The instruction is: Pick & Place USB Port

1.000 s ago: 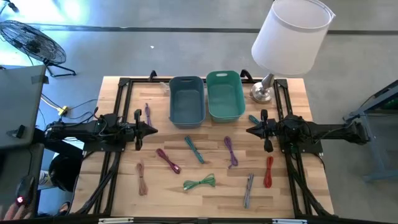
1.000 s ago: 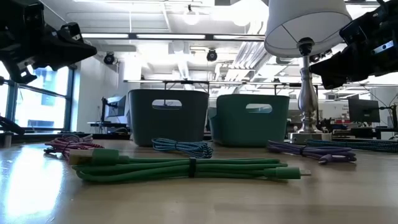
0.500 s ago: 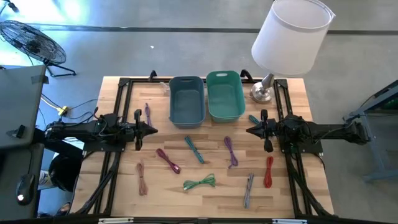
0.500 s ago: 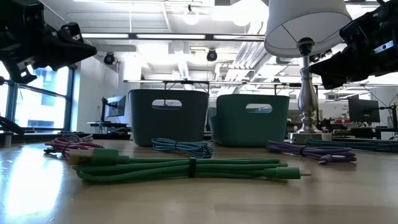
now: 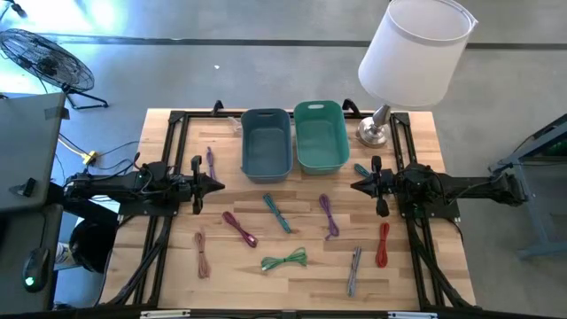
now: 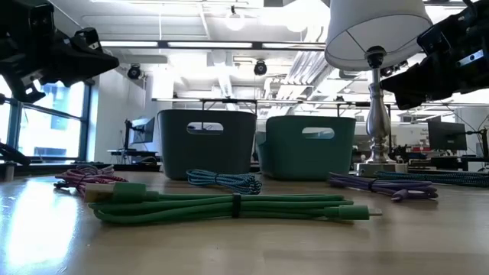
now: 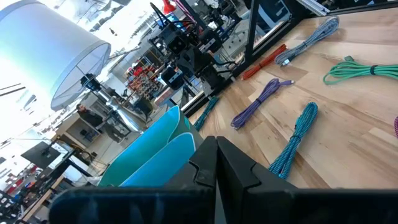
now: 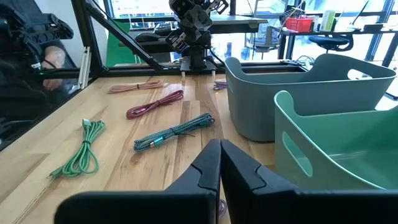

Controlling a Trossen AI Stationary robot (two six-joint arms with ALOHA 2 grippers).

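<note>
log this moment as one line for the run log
left gripper: shut, empty | right gripper: shut, empty | cables: all on table | bins: empty

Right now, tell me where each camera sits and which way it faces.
High view: overhead, looking straight down; left pincer and right pincer, both shut.
Low view: table height, facing both bins past the green cable; arms at the top corners.
Left wrist: faces the right arm across the table.
Right wrist: faces the left arm.
Shared: the teal cable shows in both wrist views.

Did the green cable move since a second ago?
No. In the high view the green cable lies at the same spot below the blue bin, and neither claw is near it.
</note>
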